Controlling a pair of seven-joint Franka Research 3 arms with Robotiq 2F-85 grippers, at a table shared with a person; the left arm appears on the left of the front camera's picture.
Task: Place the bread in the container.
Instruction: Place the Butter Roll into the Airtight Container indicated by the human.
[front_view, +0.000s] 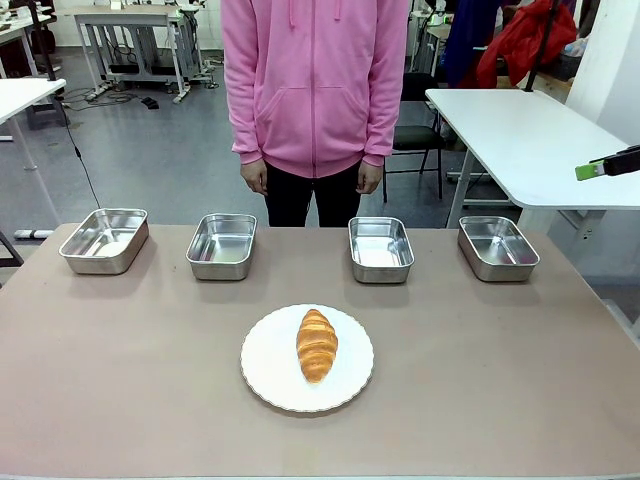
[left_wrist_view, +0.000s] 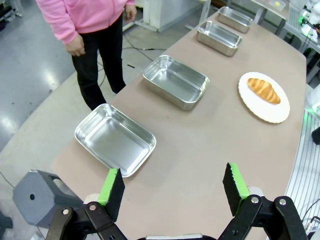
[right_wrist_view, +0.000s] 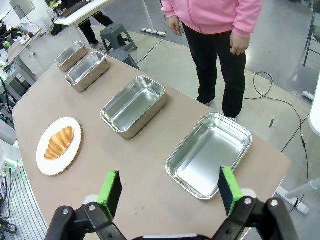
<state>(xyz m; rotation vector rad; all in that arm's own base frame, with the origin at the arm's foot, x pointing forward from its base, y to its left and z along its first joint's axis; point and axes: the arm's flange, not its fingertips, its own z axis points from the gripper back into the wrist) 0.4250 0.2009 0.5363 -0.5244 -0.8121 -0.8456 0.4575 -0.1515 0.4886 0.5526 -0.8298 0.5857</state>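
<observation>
The room was a robotics lab, laid out like an open workshop. Across the upper part of the front view ran a bare grey floor, with black cables trailing loose over it. At the upper right and upper left stood white work tables, and a metal-framed bench sat at the top left. A black chair stood beside the right-hand white table. Near the top of the right wrist view was a grey stool. The left gripper and right gripper, black with green pads, rose from the bottom edges of their wrist views over a tan table.
</observation>
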